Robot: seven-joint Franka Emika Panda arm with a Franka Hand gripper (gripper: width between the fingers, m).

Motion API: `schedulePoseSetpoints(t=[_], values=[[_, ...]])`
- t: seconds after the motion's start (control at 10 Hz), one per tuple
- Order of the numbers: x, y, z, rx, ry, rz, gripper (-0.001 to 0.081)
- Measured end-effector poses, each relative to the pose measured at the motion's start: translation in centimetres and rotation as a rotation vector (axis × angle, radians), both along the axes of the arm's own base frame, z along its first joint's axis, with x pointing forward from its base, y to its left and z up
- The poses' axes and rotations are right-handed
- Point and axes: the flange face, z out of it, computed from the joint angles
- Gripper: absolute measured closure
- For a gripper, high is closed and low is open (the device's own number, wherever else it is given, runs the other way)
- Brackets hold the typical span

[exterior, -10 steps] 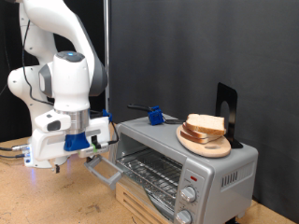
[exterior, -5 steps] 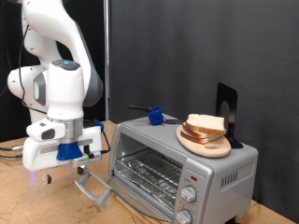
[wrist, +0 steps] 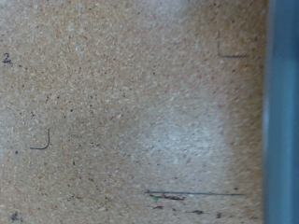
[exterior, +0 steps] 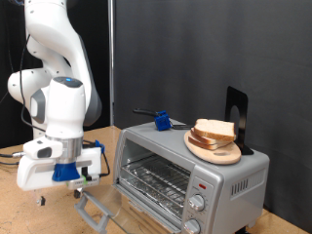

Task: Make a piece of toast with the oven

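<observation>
Pale squarish bread slices (exterior: pixel 214 129) lay stacked on round wooden plate (exterior: pixel 214 151) atop boxy silver toaster oven (exterior: pixel 191 175). Oven door (exterior: pixel 93 207) hung open. White gripper (exterior: pixel 60 191) hovered low beside door; finger state unclear.

The claw (exterior: pixel 60 187) hangs low over the speckled cork surface (exterior: pixel 24 210). To its right in the exterior view stands the boxy silver-grey toaster oven (exterior: pixel 190 168), door (exterior: pixel 95 206) down; pale bread slices (exterior: pixel 214 130) lie on the round wooden plate (exterior: pixel 214 151) atop it.
</observation>
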Motion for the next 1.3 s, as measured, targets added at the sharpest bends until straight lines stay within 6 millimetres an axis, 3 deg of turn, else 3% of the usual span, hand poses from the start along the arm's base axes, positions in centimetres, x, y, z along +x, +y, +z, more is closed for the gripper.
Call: schedulePoseSetpoints(t=[0.3,0.6,0.8,1.3], values=[[1.8,-0.5,-2.5,-0.008,-0.027,-0.067,0.0124],[2.7,-0.8,-3.3,0.005,-0.011,-0.037,0.0124],[2.8,-1.0,-2.8,0.006,-0.005,0.052,0.0124],[2.6,-3.2,-0.1,-0.017,-0.007,0.072,0.0124]])
